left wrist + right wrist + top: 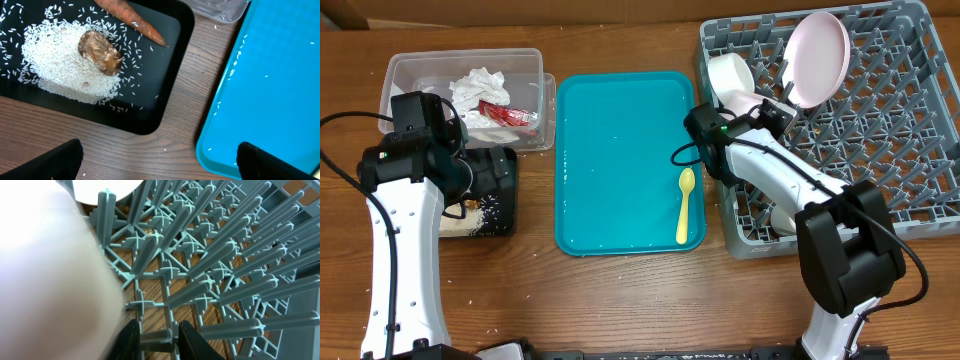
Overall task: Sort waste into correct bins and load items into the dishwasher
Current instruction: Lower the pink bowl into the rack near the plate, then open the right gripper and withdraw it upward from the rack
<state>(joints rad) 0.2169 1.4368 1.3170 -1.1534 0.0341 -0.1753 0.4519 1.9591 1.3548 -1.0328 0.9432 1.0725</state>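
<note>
Now — grey pegged rack [170,272], pale bowl [45,280] — left fingers [60,161] wide, right fingers [132,341] narrow.

The serving tray [615,150] is teal, the spoon [684,208] yellow, the grid-floored dish rack [890,130] grey.

a brown wood-grain table [620,300] fills the view under soft, even light.

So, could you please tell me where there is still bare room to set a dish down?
On the rack, the right half beyond the plate is bare pegs; its left column, with the bowls, is crowded. The teal tray is free left of the spoon.
</note>
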